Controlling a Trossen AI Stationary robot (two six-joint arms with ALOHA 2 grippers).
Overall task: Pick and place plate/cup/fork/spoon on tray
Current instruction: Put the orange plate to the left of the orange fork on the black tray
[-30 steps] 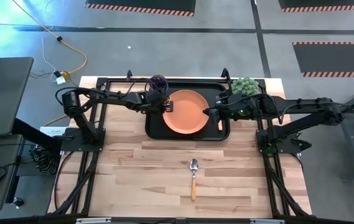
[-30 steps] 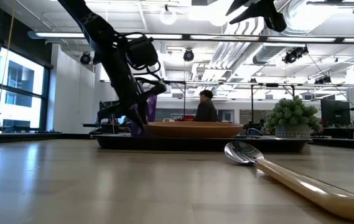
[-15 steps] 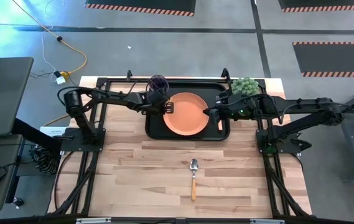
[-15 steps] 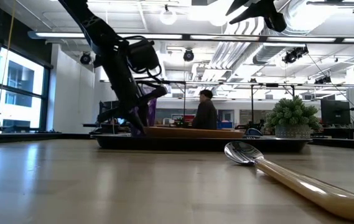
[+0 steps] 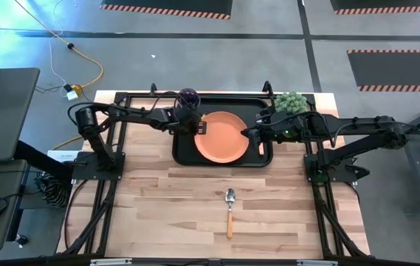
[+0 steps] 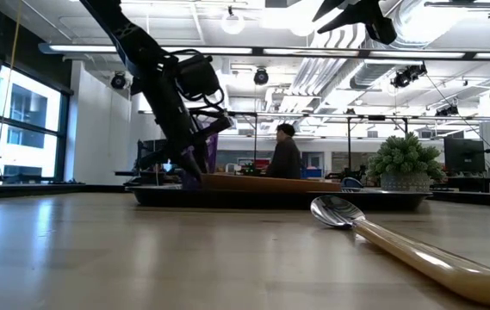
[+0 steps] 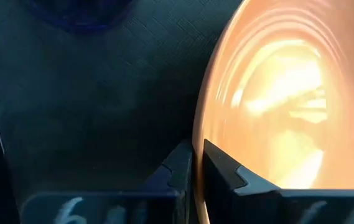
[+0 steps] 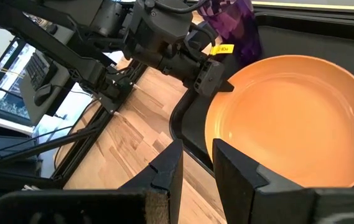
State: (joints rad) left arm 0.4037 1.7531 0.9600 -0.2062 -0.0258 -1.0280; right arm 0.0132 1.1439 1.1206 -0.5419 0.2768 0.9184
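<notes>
Plate (image 5: 219,135) and cup (image 5: 187,98) are on my tray (image 5: 182,154), left pincer (image 5: 197,127) still clenched on plate rim, right pincer (image 5: 248,134) released, spoon (image 5: 229,210) left mid-tabletop, fork partly visible on the tray.

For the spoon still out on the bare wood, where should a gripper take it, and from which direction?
Best guess: grip the spoon by its slim orange handle, about halfway along, coming straight down from above with the fingers across its width. It lies flat on the table, bowl toward the tray, clear of everything. The handle is straight and narrow; the rounded metal bowl would more likely slip.
</notes>
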